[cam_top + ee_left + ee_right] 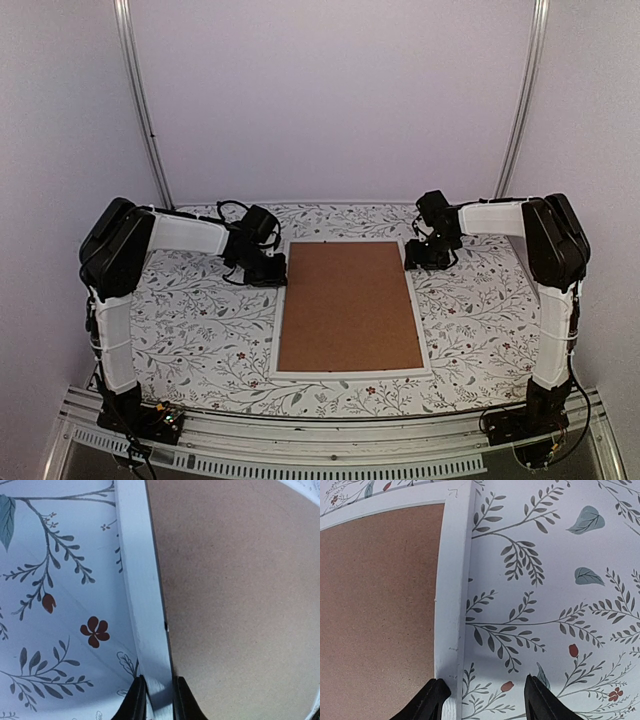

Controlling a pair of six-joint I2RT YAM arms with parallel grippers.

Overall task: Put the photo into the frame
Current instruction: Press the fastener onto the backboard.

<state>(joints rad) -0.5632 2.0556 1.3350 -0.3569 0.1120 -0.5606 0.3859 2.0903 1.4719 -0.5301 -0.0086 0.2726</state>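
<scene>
From above, the frame [350,373] lies flat, back up, in the middle of the worktop [200,320]. A brown backing board [348,305] fills it. I count one frame, one board and two arms. The photo is nowhere in sight, and I cannot tell whether it lies under the board. The left pincer [272,266] sits at the frame's far left corner and the right pincer [425,258] at the far right one.

The left wrist view shows the left pincer [159,702] drawn narrow, one finger on each side of the white rail of the frame [142,580], pinching it beside the backing board [235,605].

In the right wrist view the right pincer [487,700] stands wide and holds nothing. One finger is at the inner edge of the frame [452,580] and the other is over the floral cloth [545,605].

I'd judge the frame stiff and fairly light, with smooth paint and a breakable pane. The thin rail is the only handhold, best taken on both sides so it does not twist.
</scene>
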